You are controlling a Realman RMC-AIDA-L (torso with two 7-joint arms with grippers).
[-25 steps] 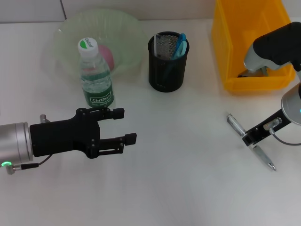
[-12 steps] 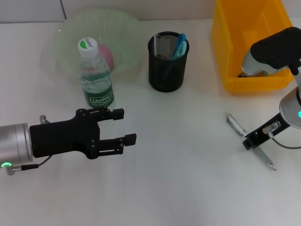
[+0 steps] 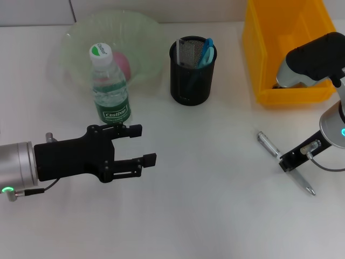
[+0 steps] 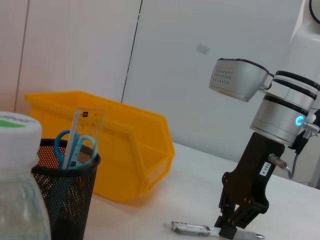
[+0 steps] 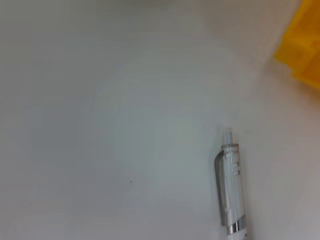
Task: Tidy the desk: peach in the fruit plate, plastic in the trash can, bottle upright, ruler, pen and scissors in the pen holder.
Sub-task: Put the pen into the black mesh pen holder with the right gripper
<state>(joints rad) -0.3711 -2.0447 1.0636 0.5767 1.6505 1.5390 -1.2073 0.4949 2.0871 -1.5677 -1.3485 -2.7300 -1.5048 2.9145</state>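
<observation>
Containers. The translucent pale-green fruit plate [image 3: 75,46] stands at the far left of the white desk [image 3: 205,189] and holds the pink peach [image 3: 123,63]. The clear plastic water bottle with a white cap and green label [image 3: 109,86] stands upright just in front of the plate, partly hiding the peach.

The black mesh pen holder [image 3: 192,75] stands to the right of the plate. It contains the clear plastic ruler [image 4: 84,125] and the blue-handled scissors [image 4: 75,148], both upright with their tops above the rim.

The yellow plastic bin [image 3: 285,48] occupies the far right of the desk. Its contents cannot be seen.

Pen. The clear-bodied pen with a silver clip [image 3: 268,143] lies flat on the desk in front of the bin, well apart from the pen holder.

Grippers. The right gripper [image 3: 288,160] is down over the middle of the pen, with a finger on either side of the barrel; whether the jaws are pinching it cannot be told. The left gripper [image 3: 143,144] hovers just in front of the bottle, jaws spread and holding nothing.
</observation>
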